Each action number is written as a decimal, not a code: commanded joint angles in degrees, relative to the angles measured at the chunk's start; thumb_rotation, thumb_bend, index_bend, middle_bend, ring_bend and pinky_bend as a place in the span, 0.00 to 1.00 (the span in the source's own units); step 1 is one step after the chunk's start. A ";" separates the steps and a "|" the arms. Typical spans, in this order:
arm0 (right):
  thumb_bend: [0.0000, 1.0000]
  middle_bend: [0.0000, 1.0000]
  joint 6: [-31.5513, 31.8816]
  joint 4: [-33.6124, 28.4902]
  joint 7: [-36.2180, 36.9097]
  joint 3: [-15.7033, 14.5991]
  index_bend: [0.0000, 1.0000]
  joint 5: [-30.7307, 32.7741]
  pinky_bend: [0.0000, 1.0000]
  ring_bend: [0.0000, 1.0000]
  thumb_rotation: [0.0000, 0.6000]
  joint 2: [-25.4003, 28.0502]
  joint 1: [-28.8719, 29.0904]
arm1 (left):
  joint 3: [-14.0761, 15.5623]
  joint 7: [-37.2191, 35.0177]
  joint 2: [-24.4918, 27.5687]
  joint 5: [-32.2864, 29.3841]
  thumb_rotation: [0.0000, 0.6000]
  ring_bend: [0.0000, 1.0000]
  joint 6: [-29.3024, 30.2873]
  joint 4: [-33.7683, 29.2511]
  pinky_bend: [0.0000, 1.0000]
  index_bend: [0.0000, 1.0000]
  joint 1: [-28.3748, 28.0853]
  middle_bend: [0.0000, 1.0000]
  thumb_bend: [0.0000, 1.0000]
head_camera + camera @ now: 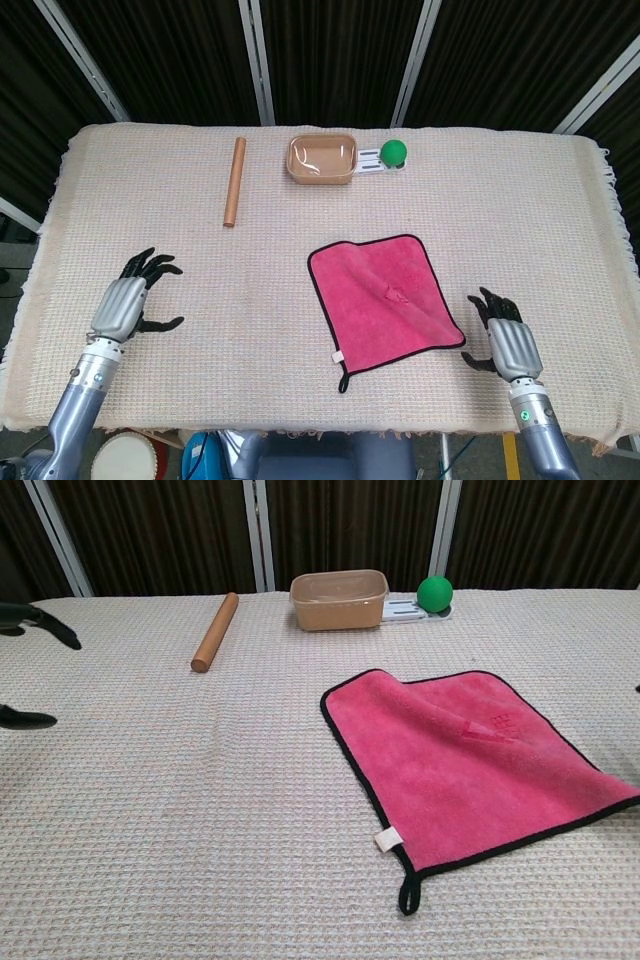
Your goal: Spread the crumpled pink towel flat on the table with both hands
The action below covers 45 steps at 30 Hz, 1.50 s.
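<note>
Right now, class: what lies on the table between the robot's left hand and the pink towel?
Nothing: the head view shows only bare woven table cover between the left hand and the pink towel.

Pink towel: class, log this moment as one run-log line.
pink towel: flat, skewed, small crease | left hand: open, off towel | right hand: open, off towel

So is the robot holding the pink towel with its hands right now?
No, nothing is held. The left robot hand and the right robot hand both hover open above the table, apart from the pink towel, which lies loose between them.
</note>
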 commanded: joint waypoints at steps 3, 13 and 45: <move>0.17 0.00 -1.69 2.38 -3.44 -1.85 0.00 0.70 0.00 0.00 1.00 -0.54 -0.41 | 2.14 -2.97 1.05 2.92 1.00 0.00 2.96 -1.54 0.05 0.27 3.44 0.14 0.07; 0.17 0.00 4.59 2.06 -6.26 -1.98 0.00 -4.38 0.00 0.00 1.00 -1.72 -3.18 | 4.61 -4.54 2.83 8.82 1.00 0.00 5.28 -1.55 0.05 0.28 6.99 0.15 0.13; 0.17 0.00 4.79 1.32 3.59 2.99 0.00 -6.83 0.00 0.00 1.00 3.01 -5.71 | -4.20 27.26 -30.53 7.19 1.00 0.01 -17.69 10.59 0.07 0.48 -15.37 0.24 0.22</move>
